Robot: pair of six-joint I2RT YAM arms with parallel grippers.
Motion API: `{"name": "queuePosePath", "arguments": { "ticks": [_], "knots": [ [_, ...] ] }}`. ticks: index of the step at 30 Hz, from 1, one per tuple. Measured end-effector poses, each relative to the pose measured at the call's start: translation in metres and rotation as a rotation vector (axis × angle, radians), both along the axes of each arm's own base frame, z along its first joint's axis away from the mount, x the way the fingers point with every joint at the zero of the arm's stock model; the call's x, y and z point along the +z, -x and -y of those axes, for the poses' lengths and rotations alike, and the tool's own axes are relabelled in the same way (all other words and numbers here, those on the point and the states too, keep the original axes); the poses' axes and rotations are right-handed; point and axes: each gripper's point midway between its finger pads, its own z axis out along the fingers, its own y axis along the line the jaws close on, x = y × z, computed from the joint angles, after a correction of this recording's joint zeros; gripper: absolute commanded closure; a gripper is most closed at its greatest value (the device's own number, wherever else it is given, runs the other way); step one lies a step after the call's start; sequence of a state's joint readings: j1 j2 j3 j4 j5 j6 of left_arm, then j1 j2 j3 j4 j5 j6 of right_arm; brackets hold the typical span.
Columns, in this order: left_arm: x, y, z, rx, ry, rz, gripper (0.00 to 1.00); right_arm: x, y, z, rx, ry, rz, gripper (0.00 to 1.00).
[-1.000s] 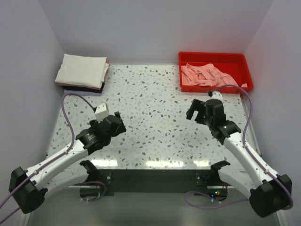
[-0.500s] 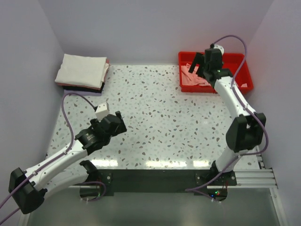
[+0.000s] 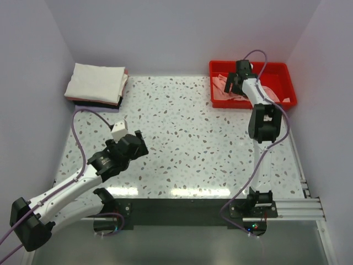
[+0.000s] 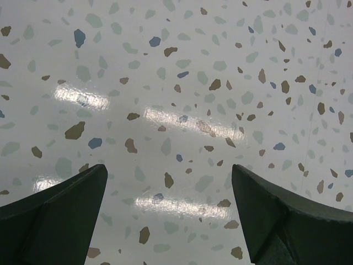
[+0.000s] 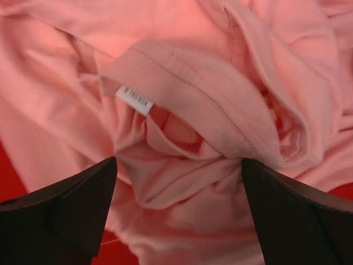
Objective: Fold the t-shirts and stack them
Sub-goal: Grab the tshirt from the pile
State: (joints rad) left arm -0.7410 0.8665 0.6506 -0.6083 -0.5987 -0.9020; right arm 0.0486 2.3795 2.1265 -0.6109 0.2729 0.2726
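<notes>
The right claw (image 3: pixel 231 85) is over the red tray (image 3: pixel 276 67), with its jaws apart, and the crumpled pink tee (image 3: pixel 223 95) lies just under it. The left claw (image 3: pixel 140 142) hangs low above the speckled counter (image 3: pixel 187 138), also with jaws apart and nothing between them. The stack of folded tees (image 3: pixel 96 83), white on top, lies well beyond the left claw, to its left.

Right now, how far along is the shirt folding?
Done: folded stack at the far left corner, a cream one on top. In hand: right claw hangs open just over the crumpled pink tee in the red tray, nothing gripped yet; left claw is open over the table. Left: grab the pink tee, fold it, add it to the stack.
</notes>
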Motion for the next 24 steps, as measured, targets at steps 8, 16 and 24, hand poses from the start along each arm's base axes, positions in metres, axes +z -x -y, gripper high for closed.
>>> {"name": "queuePosePath", "arguments": {
  "ticks": [8, 16, 24],
  "knots": [
    [-0.002, 0.0, 0.003, -0.005, 0.007, -0.008, 0.0, -0.031, -0.008, 0.008, 0.058, -0.003, -0.042, 0.56],
    [-0.006, 0.0, 0.004, -0.01, 0.001, -0.024, 0.0, -0.021, -0.013, 0.007, 0.074, -0.048, 0.003, 0.95],
    [0.003, 0.0, 0.004, -0.01, 0.029, 0.006, 0.0, 0.061, -0.002, -0.013, 0.126, -0.128, 0.136, 1.0]
  ]
}}
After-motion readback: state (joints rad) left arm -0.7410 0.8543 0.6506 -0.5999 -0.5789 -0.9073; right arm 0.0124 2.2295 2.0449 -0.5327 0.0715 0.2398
